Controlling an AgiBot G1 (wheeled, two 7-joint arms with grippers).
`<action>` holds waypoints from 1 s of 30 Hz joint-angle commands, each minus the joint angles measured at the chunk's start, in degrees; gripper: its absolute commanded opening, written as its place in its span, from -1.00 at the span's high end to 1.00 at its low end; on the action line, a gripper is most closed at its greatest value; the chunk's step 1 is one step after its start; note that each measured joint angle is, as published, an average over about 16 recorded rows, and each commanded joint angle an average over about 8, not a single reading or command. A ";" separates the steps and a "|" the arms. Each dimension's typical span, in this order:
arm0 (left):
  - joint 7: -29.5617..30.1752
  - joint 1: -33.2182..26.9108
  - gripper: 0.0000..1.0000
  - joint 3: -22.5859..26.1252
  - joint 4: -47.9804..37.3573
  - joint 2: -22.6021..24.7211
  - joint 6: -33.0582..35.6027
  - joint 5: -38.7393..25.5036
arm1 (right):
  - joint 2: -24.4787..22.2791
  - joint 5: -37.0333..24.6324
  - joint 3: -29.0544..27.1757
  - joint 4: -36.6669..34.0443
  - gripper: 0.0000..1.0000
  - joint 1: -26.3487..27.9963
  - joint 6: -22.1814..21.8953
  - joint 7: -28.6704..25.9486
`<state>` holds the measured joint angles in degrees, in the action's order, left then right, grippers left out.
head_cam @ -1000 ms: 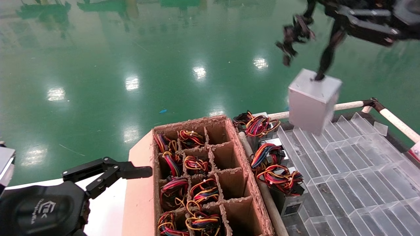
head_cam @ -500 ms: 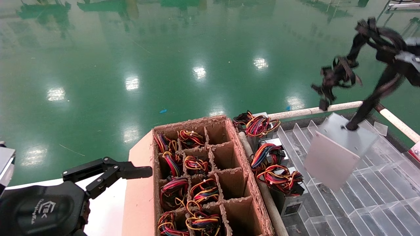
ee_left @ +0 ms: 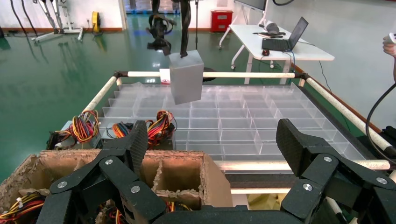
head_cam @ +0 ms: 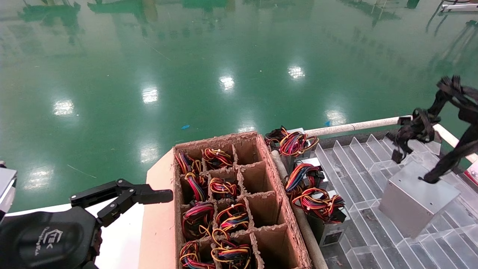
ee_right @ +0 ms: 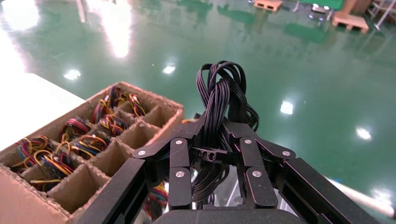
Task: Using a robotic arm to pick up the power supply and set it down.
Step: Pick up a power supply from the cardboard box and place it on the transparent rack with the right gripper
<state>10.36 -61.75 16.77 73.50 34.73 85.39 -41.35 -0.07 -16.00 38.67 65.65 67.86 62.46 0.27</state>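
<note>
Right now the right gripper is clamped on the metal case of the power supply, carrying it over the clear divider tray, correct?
Not quite. The right gripper is shut on the black cable bundle, not the metal case; the right wrist view shows it. The power supply hangs from those cables over the clear divider tray, as you said.
</note>
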 commanded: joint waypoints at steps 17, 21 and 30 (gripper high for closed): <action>-0.03 -0.01 -1.00 0.06 0.00 -0.03 -0.03 0.04 | -3.51 22.40 14.78 1.42 1.00 -10.75 -0.65 15.55; -0.04 -0.02 -1.00 0.07 0.00 -0.03 -0.03 0.05 | -3.64 24.92 16.61 2.65 1.00 -11.74 -1.25 17.39; -0.05 -0.02 -1.00 0.10 0.00 -0.04 -0.05 0.07 | -2.49 26.91 18.41 5.67 1.00 -12.91 -3.78 19.07</action>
<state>10.31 -61.77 16.88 73.50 34.68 85.34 -41.28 -2.54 10.42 56.84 71.31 55.10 58.66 19.00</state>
